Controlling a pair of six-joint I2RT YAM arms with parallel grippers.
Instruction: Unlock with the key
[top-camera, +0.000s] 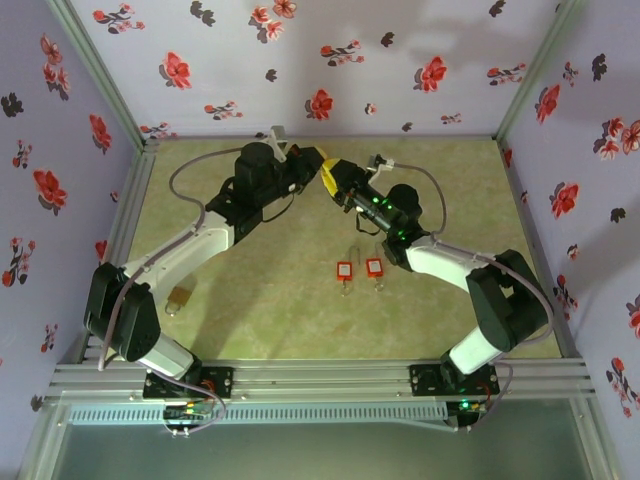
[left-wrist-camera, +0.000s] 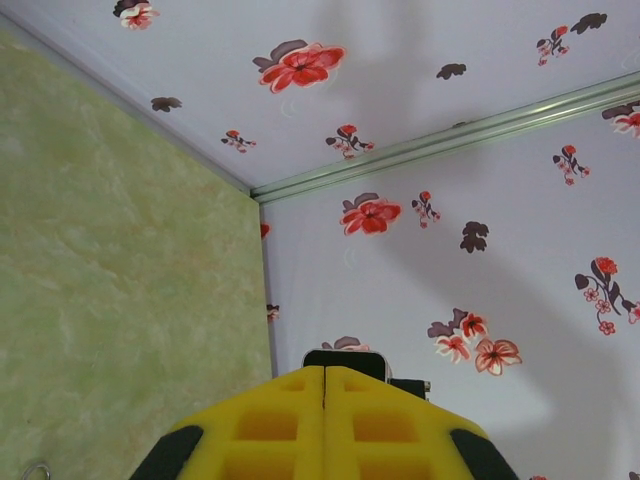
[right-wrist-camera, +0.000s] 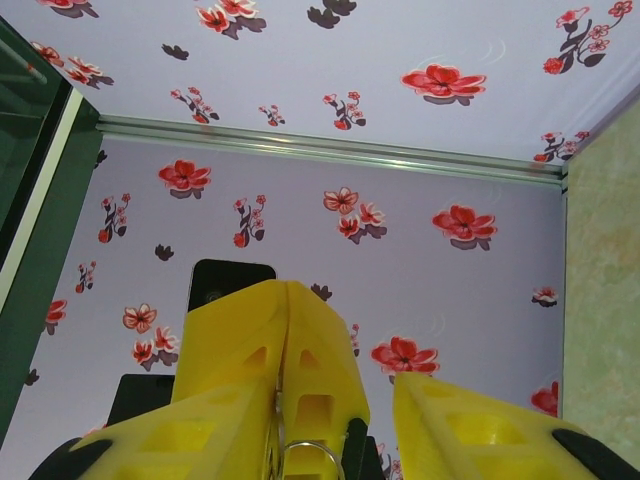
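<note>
Both arms meet above the far middle of the table. My left gripper (top-camera: 320, 167) (left-wrist-camera: 324, 369) is shut, its yellow fingers pressed flat together. In the right wrist view those fingers (right-wrist-camera: 300, 340) pinch a thin metal key, and its ring (right-wrist-camera: 310, 456) hangs at their seam. My right gripper (top-camera: 336, 181) (right-wrist-camera: 330, 388) is open around the left one's fingers: one finger lies against them and the other stands apart on the right. A brass padlock (top-camera: 180, 297) lies on the table beside the left arm, far from both grippers.
Two keys with red tags (top-camera: 345, 272) (top-camera: 374, 268) lie side by side mid-table, in front of the right arm. Flowered walls close in the green table (top-camera: 300, 320) at the back and both sides. Cables loop off both wrists.
</note>
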